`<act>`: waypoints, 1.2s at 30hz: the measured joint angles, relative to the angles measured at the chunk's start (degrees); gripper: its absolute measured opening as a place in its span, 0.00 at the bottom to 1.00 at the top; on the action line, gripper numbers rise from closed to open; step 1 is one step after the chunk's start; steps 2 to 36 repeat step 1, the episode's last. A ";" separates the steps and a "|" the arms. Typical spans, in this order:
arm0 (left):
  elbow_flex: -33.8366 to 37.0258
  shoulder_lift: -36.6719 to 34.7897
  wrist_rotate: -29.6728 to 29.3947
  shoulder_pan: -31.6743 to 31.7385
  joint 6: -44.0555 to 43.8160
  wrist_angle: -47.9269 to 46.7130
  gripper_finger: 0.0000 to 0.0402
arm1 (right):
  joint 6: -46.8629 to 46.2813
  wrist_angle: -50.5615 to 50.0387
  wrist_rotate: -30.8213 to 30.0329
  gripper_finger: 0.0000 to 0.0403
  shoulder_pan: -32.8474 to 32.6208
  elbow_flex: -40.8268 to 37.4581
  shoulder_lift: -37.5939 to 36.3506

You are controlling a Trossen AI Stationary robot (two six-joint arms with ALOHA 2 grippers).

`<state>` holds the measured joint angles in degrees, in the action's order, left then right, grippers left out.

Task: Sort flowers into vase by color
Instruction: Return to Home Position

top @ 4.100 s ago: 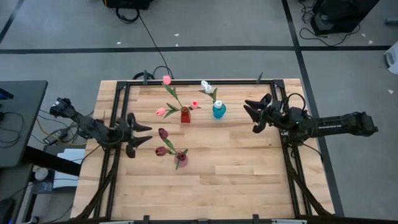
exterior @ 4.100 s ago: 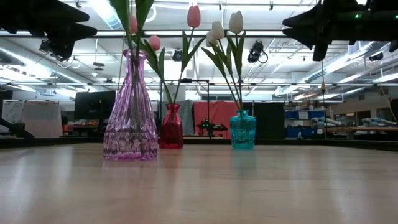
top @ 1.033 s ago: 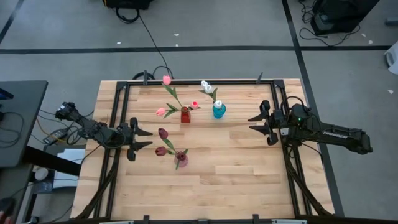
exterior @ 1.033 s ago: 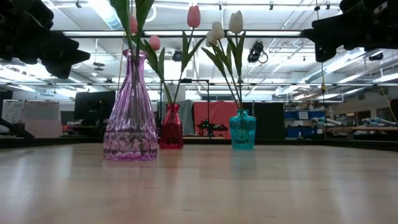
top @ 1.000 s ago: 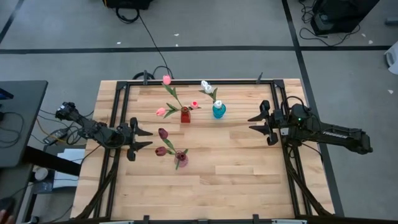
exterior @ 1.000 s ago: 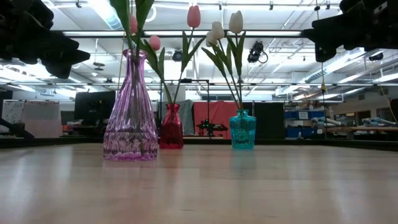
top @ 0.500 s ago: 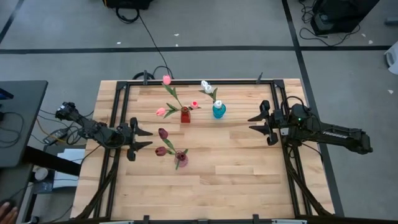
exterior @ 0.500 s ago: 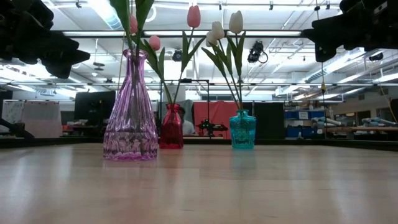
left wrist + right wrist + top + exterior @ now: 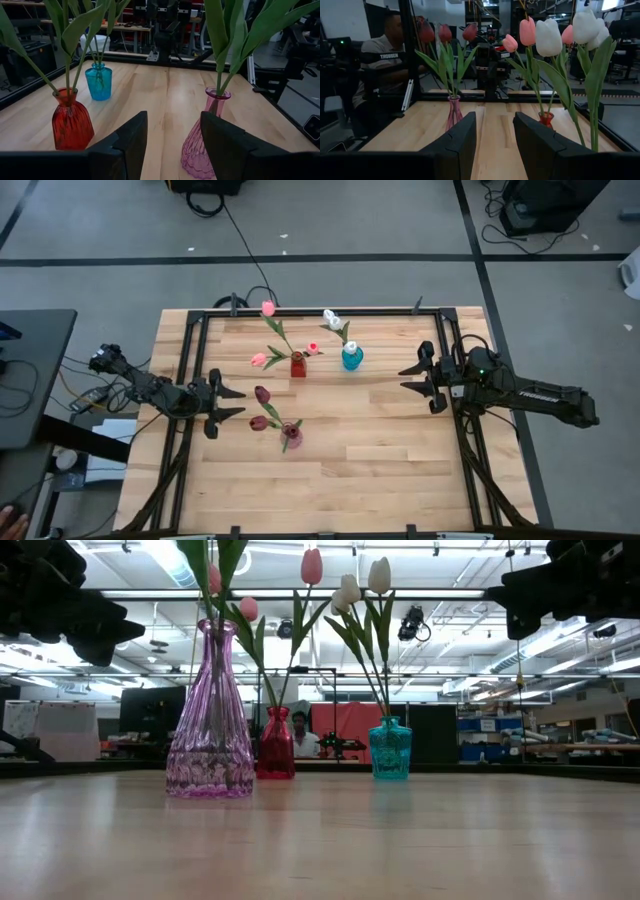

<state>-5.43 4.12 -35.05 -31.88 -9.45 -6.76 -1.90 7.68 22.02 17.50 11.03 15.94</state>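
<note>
Three vases stand on the table with tulips whose stems stick into their necks. The pink glass vase holds dark maroon tulips. The red vase holds pink tulips. The blue vase holds white tulips. My left gripper hangs open above the table's left side, left of the pink vase. My right gripper hangs open at the table's right side, right of the blue vase. Neither touches anything.
Black frame rails run along the table's left, right and far edges. Bare wood lies between the vases and the near edge. A person sits beyond the table's left side, and another person shows far behind the red vase.
Both arms have moved down a little. In the low view a person far behind the table has come into sight beside the red vase.
</note>
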 joint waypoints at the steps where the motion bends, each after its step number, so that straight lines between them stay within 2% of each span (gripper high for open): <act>1: 0.00 0.00 0.00 0.00 0.00 0.00 0.47 | 0.00 -0.01 -0.01 0.36 0.00 0.00 0.00; 36: 0.00 0.00 0.00 0.00 0.00 0.00 0.47 | 0.00 -0.01 -0.01 0.36 0.00 0.00 0.00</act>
